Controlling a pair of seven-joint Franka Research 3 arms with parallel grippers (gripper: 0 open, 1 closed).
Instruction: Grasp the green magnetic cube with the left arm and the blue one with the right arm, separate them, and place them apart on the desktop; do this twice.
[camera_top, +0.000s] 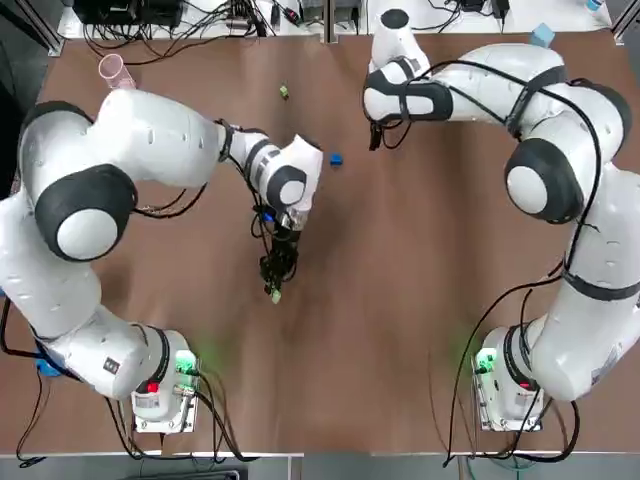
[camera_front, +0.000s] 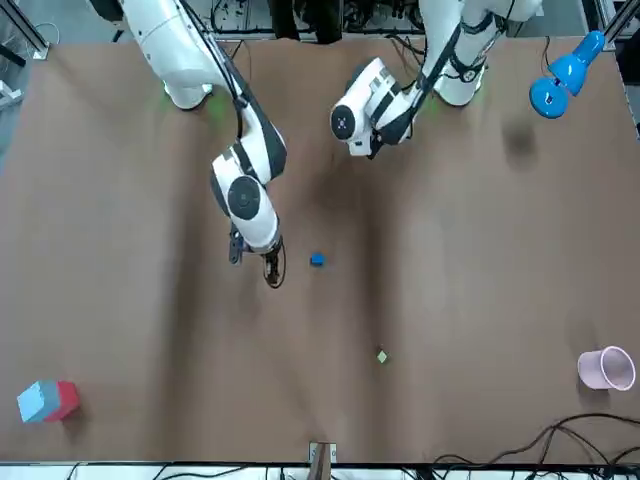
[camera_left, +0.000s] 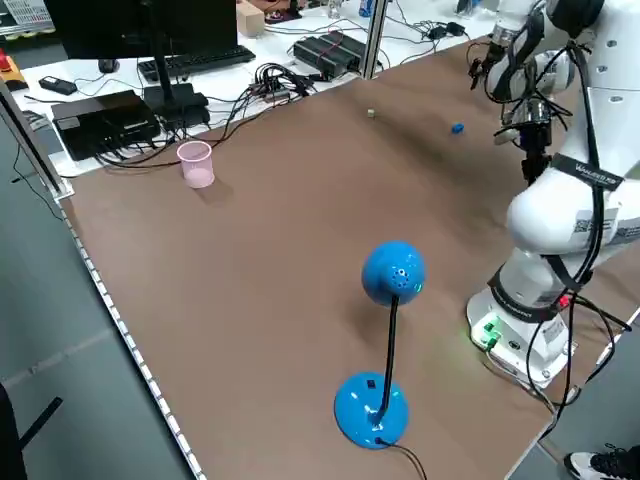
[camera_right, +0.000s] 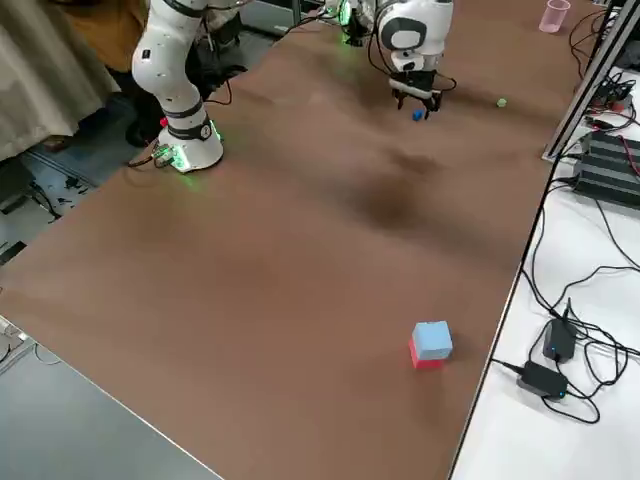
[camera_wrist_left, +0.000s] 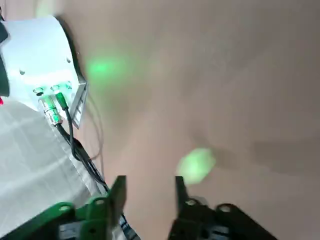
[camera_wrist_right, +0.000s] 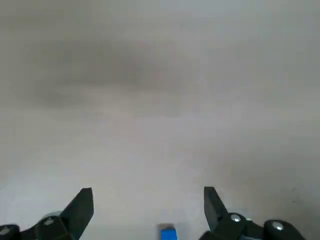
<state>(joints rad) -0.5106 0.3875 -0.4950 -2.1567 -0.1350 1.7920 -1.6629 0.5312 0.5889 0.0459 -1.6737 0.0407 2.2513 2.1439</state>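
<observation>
One green cube (camera_top: 284, 92) lies alone near the table's far edge. The blue cube (camera_top: 335, 159) sits on the table farther in. My right gripper (camera_top: 377, 138) hovers open just to its right, not touching it; in the right wrist view the blue cube (camera_wrist_right: 167, 233) shows low between the spread fingers (camera_wrist_right: 82, 207). My left gripper (camera_top: 278, 270) is open at mid-table and points toward its own base. A small green blob (camera_top: 275, 295), blurred like a cube (camera_wrist_left: 196, 165), rests on the table just past the left fingertips (camera_wrist_left: 180, 186), outside the gap.
A pink cup (camera_top: 115, 70) stands at the far left corner. A blue desk lamp (camera_front: 565, 75) is at the robot's left side. A red-and-blue block (camera_front: 48, 400) lies at the far right corner. Cables run along the far edge.
</observation>
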